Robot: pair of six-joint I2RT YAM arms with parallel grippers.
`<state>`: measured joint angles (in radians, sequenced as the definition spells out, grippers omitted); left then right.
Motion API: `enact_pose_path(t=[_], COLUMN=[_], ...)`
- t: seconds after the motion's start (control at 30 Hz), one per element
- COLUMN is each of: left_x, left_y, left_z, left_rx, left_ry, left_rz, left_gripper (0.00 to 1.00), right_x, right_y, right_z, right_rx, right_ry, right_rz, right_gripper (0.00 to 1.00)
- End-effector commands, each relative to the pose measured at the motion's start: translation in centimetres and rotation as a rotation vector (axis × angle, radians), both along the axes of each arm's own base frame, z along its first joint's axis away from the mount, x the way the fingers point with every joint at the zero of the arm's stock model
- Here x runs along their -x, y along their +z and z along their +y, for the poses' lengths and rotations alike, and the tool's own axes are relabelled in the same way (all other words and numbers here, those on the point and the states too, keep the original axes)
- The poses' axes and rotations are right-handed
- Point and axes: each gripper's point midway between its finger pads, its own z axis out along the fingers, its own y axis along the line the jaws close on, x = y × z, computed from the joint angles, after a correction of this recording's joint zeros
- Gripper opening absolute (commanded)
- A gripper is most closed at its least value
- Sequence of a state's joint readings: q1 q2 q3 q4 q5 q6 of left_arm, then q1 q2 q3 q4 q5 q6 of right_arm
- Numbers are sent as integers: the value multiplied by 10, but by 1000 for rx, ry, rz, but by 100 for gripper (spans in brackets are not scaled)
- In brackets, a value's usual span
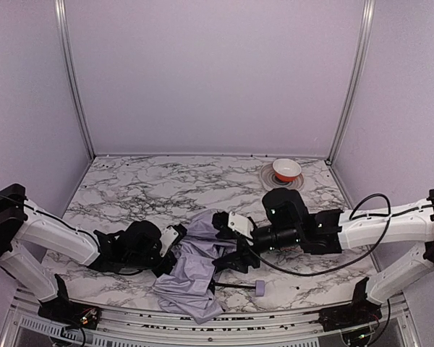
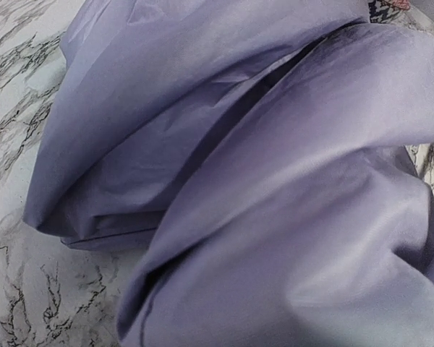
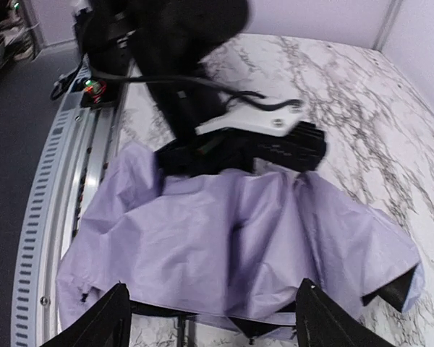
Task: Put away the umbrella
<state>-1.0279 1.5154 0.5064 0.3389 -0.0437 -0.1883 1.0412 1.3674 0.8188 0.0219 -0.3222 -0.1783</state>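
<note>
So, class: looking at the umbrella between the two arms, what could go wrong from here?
1. The umbrella fabric reaches the front edge of the table; a tug might drag it off.
2. The right gripper is open over loose cloth, so closing may pinch only a fold and bunch it further.

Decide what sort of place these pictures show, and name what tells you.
Probably a robot test booth, not a home: plain walls on metal frame posts enclose a marble-patterned table, with left arm and right arm mounted at its edge, an umbrella and bowl as props.
</note>
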Motion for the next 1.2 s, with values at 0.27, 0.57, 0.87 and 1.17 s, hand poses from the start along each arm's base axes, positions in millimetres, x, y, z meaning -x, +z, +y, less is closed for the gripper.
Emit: enact_pose_path(t=[0.27, 0.57, 0.87, 1.17], left_x=[-8, -3, 7, -10], left_y=[-28, -32, -25, 16], left_z=[-1, 0, -10, -9], left_rx=[-85, -107, -51, 20], left_ry=[42, 14, -83, -66], left_rz=[125, 141, 141, -12], left_gripper=[0, 0, 0, 61], right_x=[61, 24, -7, -23], right_y=[-53, -80, -73, -137], right_z=[34, 41, 29, 14], right_rx=[90, 201, 72, 113], right_ry=[305, 133, 96, 120], right_rz=[-408, -389, 48, 492], right_gripper=[79, 23, 0, 0])
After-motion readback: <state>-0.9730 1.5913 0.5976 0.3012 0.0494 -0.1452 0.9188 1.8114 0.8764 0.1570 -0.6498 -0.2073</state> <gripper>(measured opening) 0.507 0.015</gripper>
